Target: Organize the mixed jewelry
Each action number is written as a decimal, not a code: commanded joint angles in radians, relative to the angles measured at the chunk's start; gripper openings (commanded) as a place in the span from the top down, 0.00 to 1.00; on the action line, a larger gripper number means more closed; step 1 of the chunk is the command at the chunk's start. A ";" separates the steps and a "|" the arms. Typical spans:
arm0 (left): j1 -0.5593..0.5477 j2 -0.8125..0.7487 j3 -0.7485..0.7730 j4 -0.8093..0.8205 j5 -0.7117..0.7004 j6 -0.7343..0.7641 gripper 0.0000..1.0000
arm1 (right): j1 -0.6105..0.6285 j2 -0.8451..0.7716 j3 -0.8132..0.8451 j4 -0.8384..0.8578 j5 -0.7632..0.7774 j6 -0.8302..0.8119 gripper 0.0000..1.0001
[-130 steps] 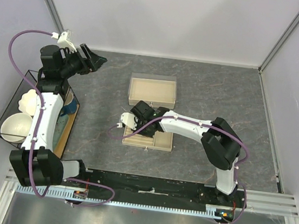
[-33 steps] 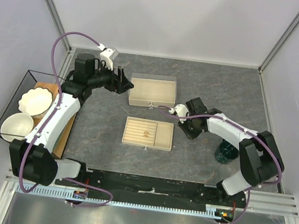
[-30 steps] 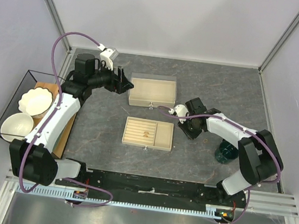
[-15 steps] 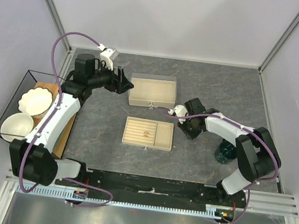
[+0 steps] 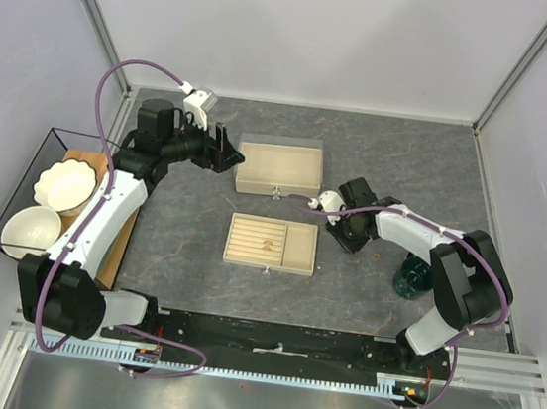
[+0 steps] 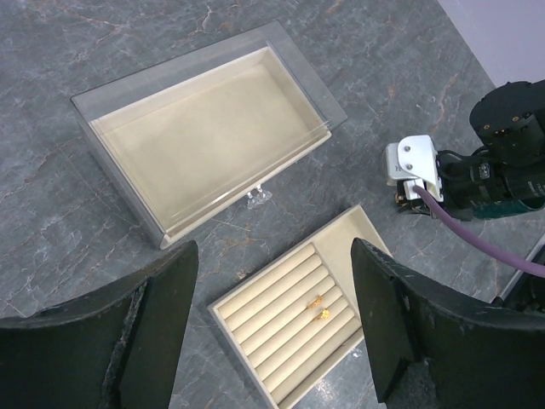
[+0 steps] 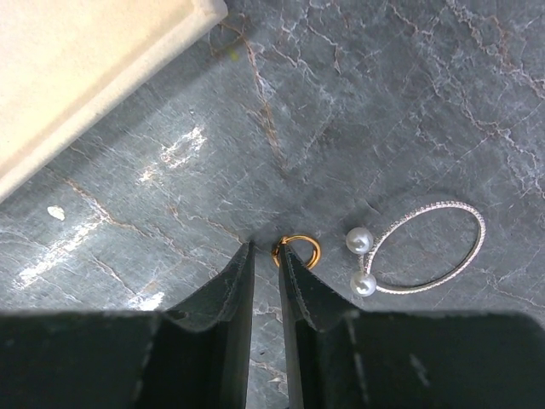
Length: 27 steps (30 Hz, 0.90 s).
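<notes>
Two dark fingers of the right gripper (image 7: 265,253) stand almost pressed together over the grey stone table (image 7: 383,102), with only a thin slit between them and nothing caught in it. Just off the tip of one finger lies a small gold ring (image 7: 296,252), flat on the table and outside the slit; whether the finger touches it cannot be told. A little farther out on that same side lies the thin silver hoop (image 7: 364,284), also flat, its two ends capped with pearl-like beads that sit near the gold ring without touching it. Ahead of the fingertips and off to the other side, a corner of the beige slotted tray (image 7: 85,68) shows. Seen from above, a dark green glass vessel (image 5: 412,276) stands behind this gripper, close by the right arm's forearm. The left gripper (image 6: 274,247) is spread wide and holds nothing, hanging well above the table. Below and between its fingers the slotted tray shows with two tiny gold pieces (image 6: 318,307) side by side in neighbouring grooves, and ahead of the fingers lies a clear-walled beige box (image 6: 204,136).
</notes>
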 commanded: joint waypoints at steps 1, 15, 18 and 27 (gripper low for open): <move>-0.003 -0.025 -0.005 0.037 -0.003 0.035 0.20 | -0.008 0.031 0.024 0.013 -0.008 -0.020 0.75; -0.003 -0.030 -0.015 0.045 0.008 0.035 0.20 | -0.011 0.081 0.039 0.003 -0.020 -0.046 0.79; -0.002 -0.033 -0.017 0.047 0.010 0.035 0.20 | -0.014 0.065 0.040 -0.003 -0.014 -0.049 0.77; -0.003 -0.038 -0.020 0.054 0.017 0.032 0.20 | -0.016 0.048 0.043 -0.016 0.013 -0.063 0.75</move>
